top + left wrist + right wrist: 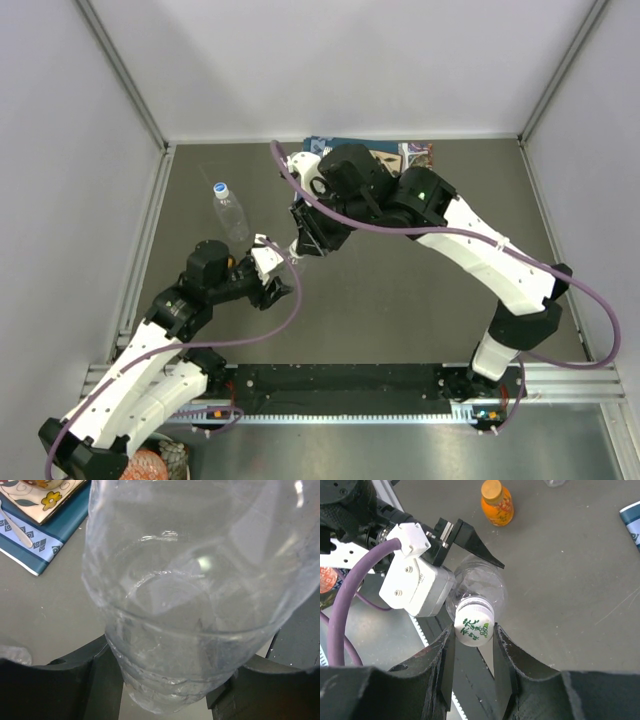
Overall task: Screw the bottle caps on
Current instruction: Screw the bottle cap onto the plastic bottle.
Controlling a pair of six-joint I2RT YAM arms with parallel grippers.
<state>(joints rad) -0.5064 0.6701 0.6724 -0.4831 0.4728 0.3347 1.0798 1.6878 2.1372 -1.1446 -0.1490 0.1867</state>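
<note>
My left gripper (pixel 280 262) is shut on the lower body of a clear ribbed bottle (pixel 190 595), its black fingers (pixel 75 680) pressing on both sides. In the right wrist view that bottle (pixel 485 587) stands upright with a white cap (pixel 474 625) printed in green on its neck. My right gripper (pixel 474 636) is above it, shut on that cap, one finger against each side. A second clear bottle (pixel 231 214) with a blue-and-white cap (pixel 220 188) is at the back left. A squat orange bottle (pixel 497 504) wears its tan cap (pixel 491 488).
A blue patterned cloth (pixel 400 152) lies at the back wall, also showing in the left wrist view (pixel 35 540). Grey walls and metal rails (pixel 140 250) enclose the dark table. The right arm (pixel 480 255) arcs over the middle.
</note>
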